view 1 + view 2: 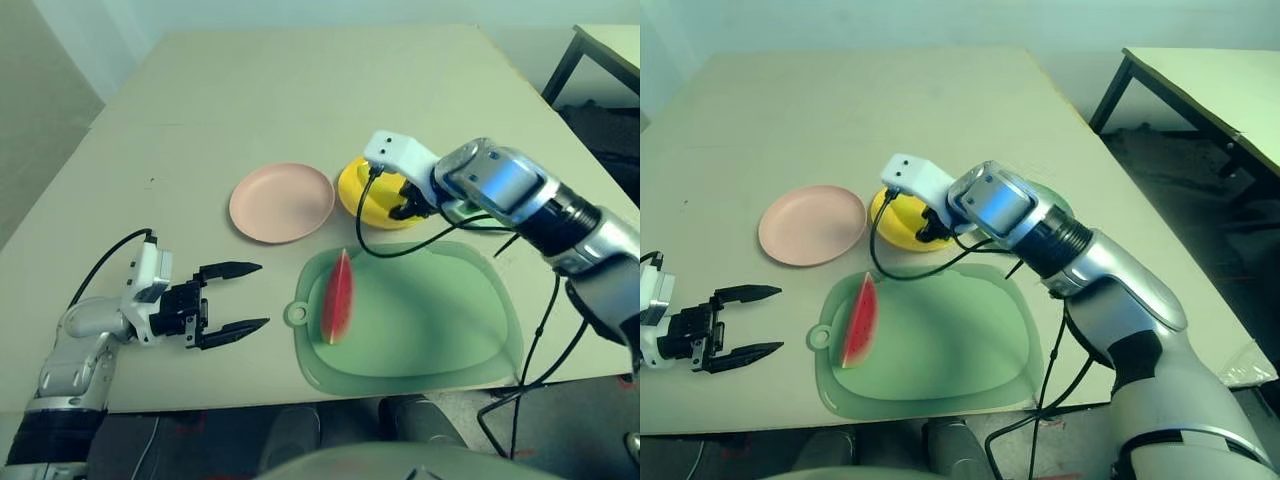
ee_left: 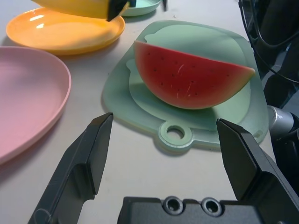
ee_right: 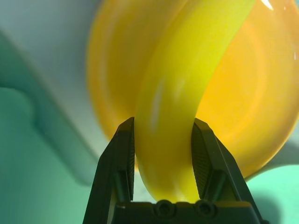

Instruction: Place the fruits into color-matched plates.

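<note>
1. While it hangs over the yellow plate (image 3: 261, 116), the banana (image 3: 187, 93) is clamped between the right gripper (image 3: 163, 140) fingers.
2. Left gripper (image 1: 232, 298) fingers are spread wide, holding nothing, the watermelon wedge (image 1: 338, 297) at 9 o'clock on the green mat (image 1: 440, 330).

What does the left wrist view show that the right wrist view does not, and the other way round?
Left wrist view alone: the watermelon wedge lying on the green mat's raised middle, the pink plate beside the mat, and the open left gripper low over the table.

Right wrist view alone: the right gripper shut on the banana, seen close up.

Both: the banana held above the yellow plate, and part of the green mat.
</note>
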